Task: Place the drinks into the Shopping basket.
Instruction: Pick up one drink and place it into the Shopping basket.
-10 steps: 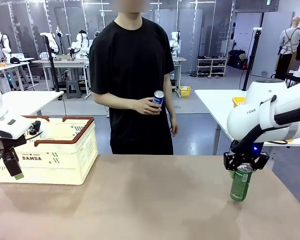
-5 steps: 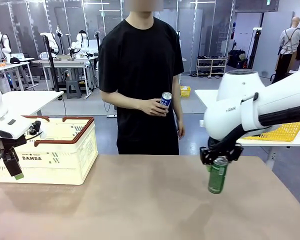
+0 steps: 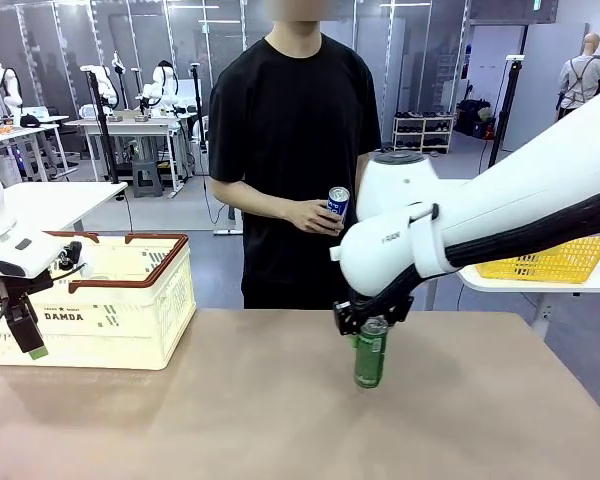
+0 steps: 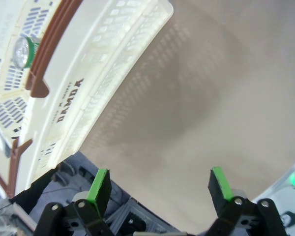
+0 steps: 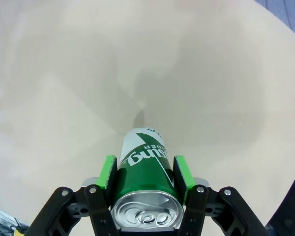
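Right pincer (image 3: 368, 322) is clenched on the green can (image 3: 370, 358), held upright over mid-surface (image 3: 230, 420). Shopping basket (image 3: 130, 325) sits far left. Lift enough to clear the brown rim and lower inside before letting go. Left pincer (image 3: 28, 338) is spread and empty beside the basket. The person holds a blue can (image 3: 338, 200).

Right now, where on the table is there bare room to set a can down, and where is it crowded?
Bare: the middle of the table, between the Shopping basket and the green can shut in the right claw, and the stretch right of that can. Crowded: the left edge, where the open left claw hangs beside the basket.
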`<state>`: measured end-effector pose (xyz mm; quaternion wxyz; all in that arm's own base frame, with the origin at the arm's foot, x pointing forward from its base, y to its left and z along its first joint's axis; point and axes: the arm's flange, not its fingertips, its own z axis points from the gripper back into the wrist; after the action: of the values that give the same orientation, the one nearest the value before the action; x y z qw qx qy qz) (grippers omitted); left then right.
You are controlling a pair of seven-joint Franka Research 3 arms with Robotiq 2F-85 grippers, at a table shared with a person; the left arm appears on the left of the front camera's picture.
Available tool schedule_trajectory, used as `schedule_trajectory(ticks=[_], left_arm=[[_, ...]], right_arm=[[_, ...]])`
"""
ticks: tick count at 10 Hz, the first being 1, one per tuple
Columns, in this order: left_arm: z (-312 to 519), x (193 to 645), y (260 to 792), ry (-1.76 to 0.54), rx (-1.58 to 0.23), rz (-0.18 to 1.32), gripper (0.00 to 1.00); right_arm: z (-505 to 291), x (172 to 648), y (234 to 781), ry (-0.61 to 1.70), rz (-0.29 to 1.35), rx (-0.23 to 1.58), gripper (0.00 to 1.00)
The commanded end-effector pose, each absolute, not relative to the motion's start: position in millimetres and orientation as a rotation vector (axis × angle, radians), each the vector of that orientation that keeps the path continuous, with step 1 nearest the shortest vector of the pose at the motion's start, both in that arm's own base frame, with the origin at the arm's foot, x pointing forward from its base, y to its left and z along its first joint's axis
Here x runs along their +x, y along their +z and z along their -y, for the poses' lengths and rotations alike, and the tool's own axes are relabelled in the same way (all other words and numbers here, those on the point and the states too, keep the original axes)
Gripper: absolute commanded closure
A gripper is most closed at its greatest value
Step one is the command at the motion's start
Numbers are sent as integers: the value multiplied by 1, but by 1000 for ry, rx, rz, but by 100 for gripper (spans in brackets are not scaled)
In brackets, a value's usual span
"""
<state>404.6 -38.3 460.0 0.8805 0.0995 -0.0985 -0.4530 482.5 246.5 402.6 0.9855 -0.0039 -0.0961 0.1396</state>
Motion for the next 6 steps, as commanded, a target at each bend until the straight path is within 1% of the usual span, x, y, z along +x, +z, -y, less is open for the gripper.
schedule_trajectory(ticks=[1,6], left_arm=[[40,404,461,-929,210,208,0],[40,404,461,-929,210,208,0]], right_arm=[[-280,493,403,305,218,-44,100],[-327,487,390,415,207,-28,100]])
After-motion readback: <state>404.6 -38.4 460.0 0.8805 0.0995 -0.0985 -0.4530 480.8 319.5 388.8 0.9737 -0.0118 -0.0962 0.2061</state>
